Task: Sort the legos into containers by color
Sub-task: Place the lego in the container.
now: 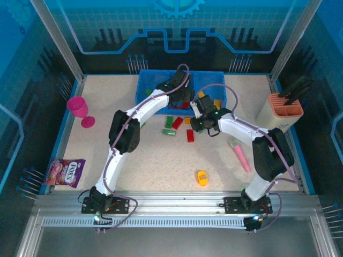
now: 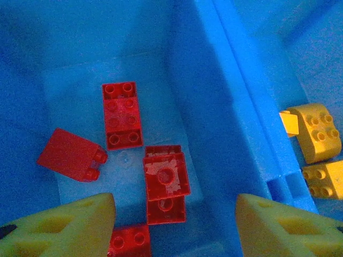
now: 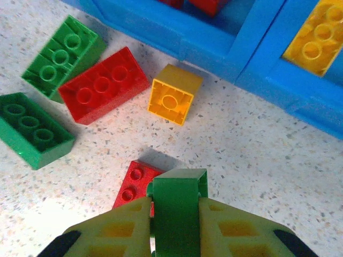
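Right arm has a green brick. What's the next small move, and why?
Probably raise the right gripper a little, above the rim of the tray, before heading toward its left end. It is shut on a green brick low over the table, and straight ahead the tray holds red bricks and yellow bricks, so neither spot suits it.

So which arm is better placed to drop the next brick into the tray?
The right arm: the right gripper is shut on a green brick, close to the blue tray. The left gripper is open and empty over the red bricks in a compartment.
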You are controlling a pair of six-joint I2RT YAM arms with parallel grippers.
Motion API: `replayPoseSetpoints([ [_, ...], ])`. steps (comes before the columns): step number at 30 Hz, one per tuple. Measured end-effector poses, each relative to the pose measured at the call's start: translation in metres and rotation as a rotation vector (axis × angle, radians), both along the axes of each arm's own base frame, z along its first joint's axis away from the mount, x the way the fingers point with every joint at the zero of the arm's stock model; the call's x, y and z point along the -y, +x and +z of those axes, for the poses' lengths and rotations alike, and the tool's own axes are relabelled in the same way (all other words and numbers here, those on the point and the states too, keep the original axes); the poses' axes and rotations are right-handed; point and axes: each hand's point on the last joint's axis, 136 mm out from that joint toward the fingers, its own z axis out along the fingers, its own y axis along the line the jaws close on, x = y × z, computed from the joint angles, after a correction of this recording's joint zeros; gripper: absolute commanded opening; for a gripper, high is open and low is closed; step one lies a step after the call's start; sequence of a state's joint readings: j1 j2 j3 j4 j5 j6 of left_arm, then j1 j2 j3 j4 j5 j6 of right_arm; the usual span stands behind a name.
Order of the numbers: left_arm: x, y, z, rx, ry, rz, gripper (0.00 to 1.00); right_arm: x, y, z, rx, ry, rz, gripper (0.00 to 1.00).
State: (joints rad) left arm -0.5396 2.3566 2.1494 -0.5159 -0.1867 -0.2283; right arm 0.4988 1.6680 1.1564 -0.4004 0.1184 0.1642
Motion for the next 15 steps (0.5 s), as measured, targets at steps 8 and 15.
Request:
replayPoseSetpoints([
  [8, -0.022, -0.032, 0.061, 0.059, -0.021, -0.018, 0.67, -0.008, 0.004, 0.045, 0.079, 0.003, 0.019, 0.26],
  [15, -0.095, -0.098, 0.175, 0.234, -0.106, 0.048, 0.69, -0.027, 0.028, 0.095, 0.193, 0.037, 0.055, 0.26],
])
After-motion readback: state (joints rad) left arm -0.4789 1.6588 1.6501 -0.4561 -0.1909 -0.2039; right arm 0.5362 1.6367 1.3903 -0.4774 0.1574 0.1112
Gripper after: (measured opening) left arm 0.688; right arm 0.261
